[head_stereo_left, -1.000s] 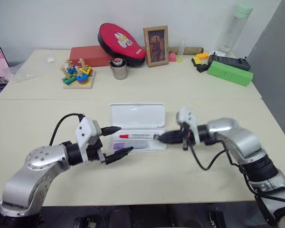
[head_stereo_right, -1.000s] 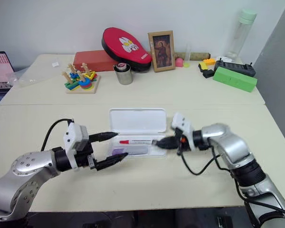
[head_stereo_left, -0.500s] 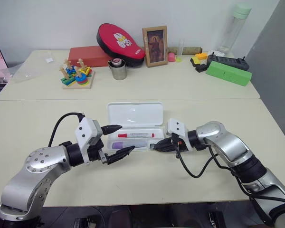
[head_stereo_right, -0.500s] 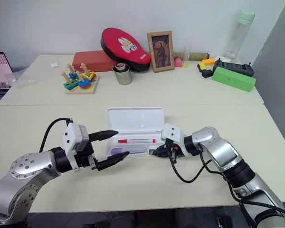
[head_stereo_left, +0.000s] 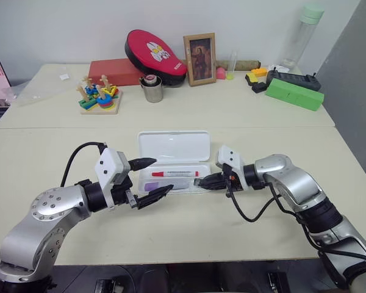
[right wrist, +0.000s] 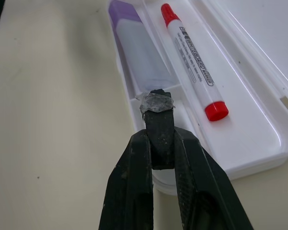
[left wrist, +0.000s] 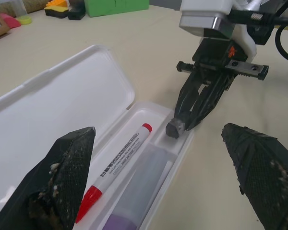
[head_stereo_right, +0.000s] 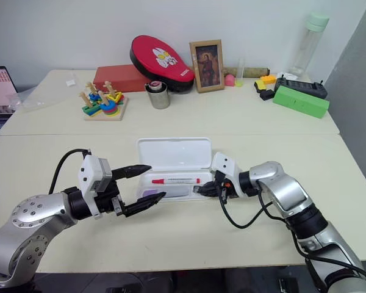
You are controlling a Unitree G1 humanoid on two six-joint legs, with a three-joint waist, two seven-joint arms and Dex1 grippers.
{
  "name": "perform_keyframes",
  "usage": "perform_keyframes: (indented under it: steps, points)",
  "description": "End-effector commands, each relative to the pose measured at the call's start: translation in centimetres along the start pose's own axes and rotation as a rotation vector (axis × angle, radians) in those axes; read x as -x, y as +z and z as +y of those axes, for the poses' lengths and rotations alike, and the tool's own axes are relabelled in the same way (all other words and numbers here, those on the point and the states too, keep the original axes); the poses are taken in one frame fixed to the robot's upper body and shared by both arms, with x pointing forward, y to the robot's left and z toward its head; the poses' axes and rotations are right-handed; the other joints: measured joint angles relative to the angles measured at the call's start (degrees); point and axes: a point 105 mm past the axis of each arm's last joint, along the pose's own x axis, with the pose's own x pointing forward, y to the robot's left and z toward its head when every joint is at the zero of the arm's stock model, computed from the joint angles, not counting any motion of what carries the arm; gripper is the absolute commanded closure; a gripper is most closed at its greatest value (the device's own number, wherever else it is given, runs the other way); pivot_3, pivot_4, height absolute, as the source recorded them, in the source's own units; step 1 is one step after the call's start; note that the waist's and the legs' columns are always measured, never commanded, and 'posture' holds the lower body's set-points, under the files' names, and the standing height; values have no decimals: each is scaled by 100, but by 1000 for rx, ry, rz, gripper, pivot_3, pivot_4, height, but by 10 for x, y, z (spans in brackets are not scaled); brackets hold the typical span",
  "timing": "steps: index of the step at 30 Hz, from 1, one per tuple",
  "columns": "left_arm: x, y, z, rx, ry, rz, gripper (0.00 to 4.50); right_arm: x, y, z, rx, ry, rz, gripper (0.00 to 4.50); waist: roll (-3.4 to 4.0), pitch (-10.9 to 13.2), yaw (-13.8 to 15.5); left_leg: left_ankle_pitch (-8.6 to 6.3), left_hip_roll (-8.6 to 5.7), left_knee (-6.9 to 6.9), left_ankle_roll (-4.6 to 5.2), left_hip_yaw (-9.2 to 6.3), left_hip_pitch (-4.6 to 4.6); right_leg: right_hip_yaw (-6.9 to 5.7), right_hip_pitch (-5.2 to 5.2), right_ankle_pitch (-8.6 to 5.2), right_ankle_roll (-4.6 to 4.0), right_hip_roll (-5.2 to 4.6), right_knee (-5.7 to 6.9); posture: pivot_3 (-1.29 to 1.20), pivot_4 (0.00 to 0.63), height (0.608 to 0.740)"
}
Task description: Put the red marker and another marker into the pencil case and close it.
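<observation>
A pale surface [head_stereo_left: 189, 232] is carrying everything, with clutter pushed to its far edge: a red pouch [head_stereo_left: 155, 54], a framed picture [head_stereo_left: 200, 59], a green box [head_stereo_left: 295, 93] and a stacking toy [head_stereo_left: 99, 95]. Near the middle the case [head_stereo_left: 174, 160] is lying with its lid swung back flat, so the tray is staying reachable from both sides. Inside it the purple marker [right wrist: 137, 45] is resting in the near slot and the red marker [right wrist: 191, 58] is lying alongside it in the far slot, so both seem to be stowed and only the closing is remaining. The left end effector [head_stereo_left: 149, 179] is hovering just beside the case's left end with its fingers spread wide and nothing between them. The right end effector [right wrist: 157, 139] is pinching a small black stub [right wrist: 157, 103], possibly a taped cap, over the tray's right end compartment.
</observation>
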Motion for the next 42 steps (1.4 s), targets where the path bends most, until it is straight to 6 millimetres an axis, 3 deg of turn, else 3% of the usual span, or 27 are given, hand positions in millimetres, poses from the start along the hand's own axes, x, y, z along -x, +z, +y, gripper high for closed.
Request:
perform_keyframes:
  steps: [1,6,14,17,20,21,25,29,34,39,42]
  points:
    - [-1,8,-2,-31,-16,-15,0,2,15,-3,55,-12,-32,3109,0,0,-1,0,0,0,0,0,0,0,0,0,0,0,0,0,150,740]
    - [-2,9,0,-35,-12,-20,0,4,22,-5,59,-15,-53,1727,0,0,0,0,0,0,0,-1,0,0,0,0,0,0,0,0,150,740]
    - [-2,11,2,-33,13,-36,0,11,39,-14,68,-35,-114,60,0,0,-3,0,0,0,0,0,0,0,0,1,-1,0,0,0,150,740]
    - [1,15,5,-33,41,-51,0,16,52,-12,71,-5,-178,60,0,0,-2,0,0,0,0,-2,0,-2,1,1,-1,0,1,0,150,740]
    - [9,21,17,-25,130,-85,0,29,98,-19,57,-8,-369,60,1,3,-10,0,0,0,0,-1,-2,-1,1,1,-1,0,0,0,150,740]
    - [12,23,21,-19,169,-103,0,30,110,-29,52,-53,-400,437,2,4,-40,0,0,0,0,-1,-3,-1,-2,3,-4,0,2,0,150,740]
    - [24,35,40,17,325,-198,0,27,142,-86,-11,-337,-411,1244,-2,1,-48,2,3,1,1,0,3,1,-6,9,-6,3,14,0,150,740]
    - [24,44,44,29,371,-250,0,17,144,-122,-56,-521,-344,2114,-16,-7,8,1,-1,-4,1,-8,-2,-7,2,19,-25,1,1,0,150,740]
    - [26,49,43,25,378,-256,0,3,130,-136,-24,-580,-250,3201,-15,-5,38,1,-4,-9,0,-5,-10,-8,-4,20,-27,-3,-2,0,150,740]
    - [28,50,42,28,379,-253,0,-7,122,-133,11,-525,-189,4480,-12,-3,-17,1,-2,-12,0,-7,-9,-10,-9,19,-28,-2,6,0,150,740]
    - [28,50,40,31,372,-249,0,-14,124,-121,57,-423,-184,4480,-12,-3,-32,1,-2,-11,0,-5,-8,-9,-9,19,-28,-1,7,0,150,740]
